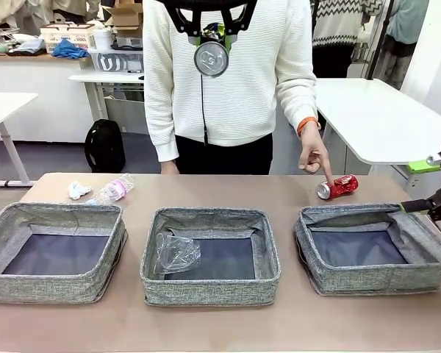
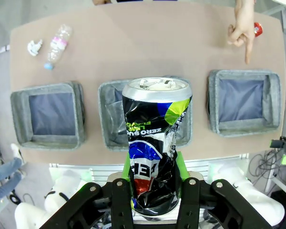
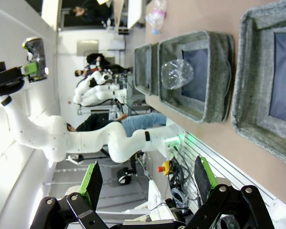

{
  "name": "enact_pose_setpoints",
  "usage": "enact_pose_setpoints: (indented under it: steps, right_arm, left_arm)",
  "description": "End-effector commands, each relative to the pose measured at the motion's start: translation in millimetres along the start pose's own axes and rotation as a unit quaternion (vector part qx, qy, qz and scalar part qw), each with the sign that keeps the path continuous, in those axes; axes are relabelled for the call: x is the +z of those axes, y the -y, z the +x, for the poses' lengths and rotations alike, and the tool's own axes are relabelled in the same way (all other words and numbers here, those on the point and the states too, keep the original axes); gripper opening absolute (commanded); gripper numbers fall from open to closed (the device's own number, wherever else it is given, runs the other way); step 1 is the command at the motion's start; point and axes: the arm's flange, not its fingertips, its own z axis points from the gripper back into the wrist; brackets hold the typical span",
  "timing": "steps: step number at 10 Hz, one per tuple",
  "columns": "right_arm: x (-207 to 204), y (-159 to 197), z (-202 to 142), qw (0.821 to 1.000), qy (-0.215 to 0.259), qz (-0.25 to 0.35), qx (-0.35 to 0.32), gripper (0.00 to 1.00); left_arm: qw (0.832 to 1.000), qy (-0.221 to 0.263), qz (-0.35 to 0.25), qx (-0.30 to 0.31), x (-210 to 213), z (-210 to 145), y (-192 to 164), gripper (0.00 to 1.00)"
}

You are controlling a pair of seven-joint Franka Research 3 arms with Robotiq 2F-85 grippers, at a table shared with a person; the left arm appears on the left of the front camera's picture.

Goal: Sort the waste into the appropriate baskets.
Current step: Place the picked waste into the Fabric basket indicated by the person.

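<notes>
Left tool (image 2: 152, 166) is closed partway on the dented black can (image 2: 156, 119). Its green pads pinch the can's lower body, and the lid end points down toward the baskets. We hold it high above the worktop (image 1: 228, 191), roughly over the middle basket (image 1: 209, 290) as far as we can judge. Right tool (image 3: 150, 179) stands wide open and empty, off the outer side of the right basket (image 1: 375, 279).

By our reckoning the sorting is early on. One item is binned: a crushed piece of clear plastic (image 1: 176, 252) lies in the middle basket. The left basket (image 1: 59, 288) and the right basket show bare bottoms.

The black can is in the air and not yet dropped. If cans get a bin of their own, it belongs in an empty basket rather than with the plastic.

Three items wait on the worktop. The red can (image 1: 338, 187) lies on its side just behind the right basket, and the person's hand (image 1: 314, 158) points a finger down at it. The pink-label bottle (image 1: 112, 191) and the paper wad (image 1: 78, 190) lie close together behind the left basket.
</notes>
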Motion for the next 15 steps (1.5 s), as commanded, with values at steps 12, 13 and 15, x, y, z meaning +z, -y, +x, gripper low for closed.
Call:
enact_pose_setpoints:
  steps: [12,13,15]
  right_arm:
    - [170,11,-129,0.988,0.15,-0.022,-0.029,1.0]
    - [170,11,-129,0.988,0.15,-0.022,-0.029,1.0]
    - [170,11,-129,0.988,0.15,-0.022,-0.029,1.0]
  left_arm:
    - [0.969,-0.016,-0.195,-0.154,-206,-114,124,0.38]
    - [0.964,-0.014,-0.212,-0.163,-214,-106,150,0.38]
    - [0.967,-0.001,-0.197,-0.161,-237,-91,195,0.38]
